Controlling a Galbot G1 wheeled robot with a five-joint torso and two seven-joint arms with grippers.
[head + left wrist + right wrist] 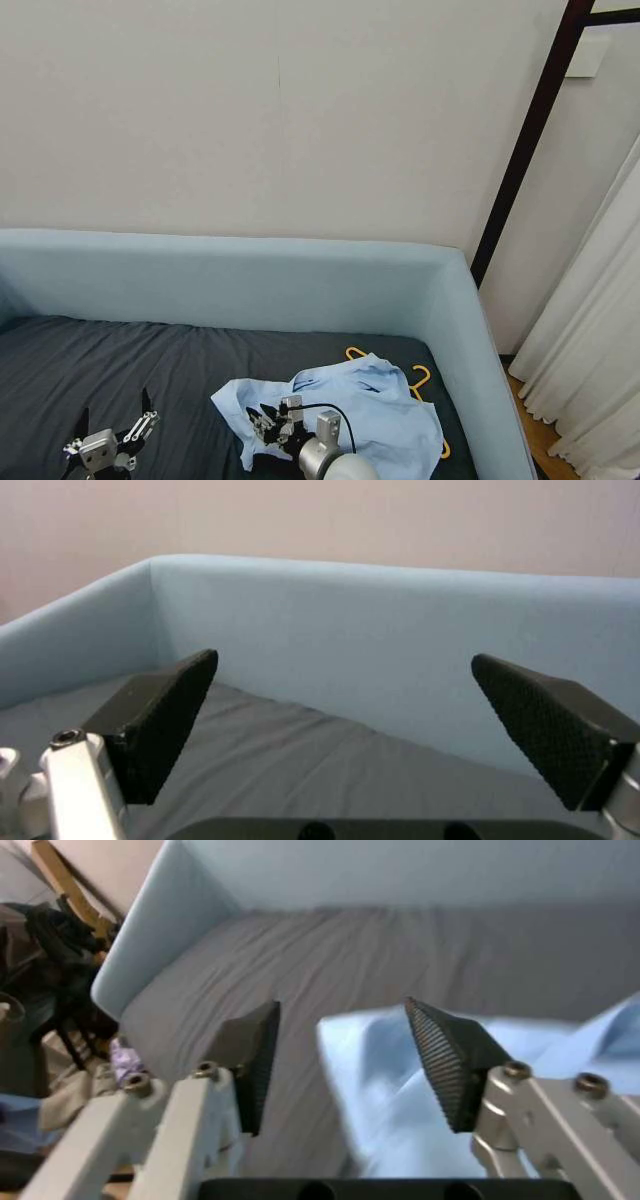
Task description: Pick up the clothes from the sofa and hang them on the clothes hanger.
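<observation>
Two grippers hang low over a light blue sofa (240, 280) with a dark grey seat (120, 350), seen from the head camera against a plain wall (250, 110). The task's garment, a pale blue shirt (370, 405), lies crumpled on the right part of the seat, near the right-hand armrest. A yellow hanger (354, 351) lies with it: one curved end shows at the shirt's far edge and another at its right edge, with the hook at its upper right, while the rest is covered by the cloth.

The right gripper (264, 418) is at the shirt's left edge with its fingers spread apart. In the right wrist view, the right gripper (340, 1009) is open over the boundary between cloth and cushion: one ribbed finger (447, 1061) stands over the shirt (400, 1102), and the other is over the bare seat (400, 952). Nothing is clamped between them. Whether either fingertip touches the cloth cannot be told.

The left gripper (115, 412) is well apart from the shirt, over the left part of the seat. Its fingers are also wide apart and hold nothing. In the left wrist view, the left gripper (344, 658) faces the inner corner of the sofa's backrest (350, 622).

A white curtain (590, 380) and a dark slanted post (525, 150) stand to the right of the sofa.
</observation>
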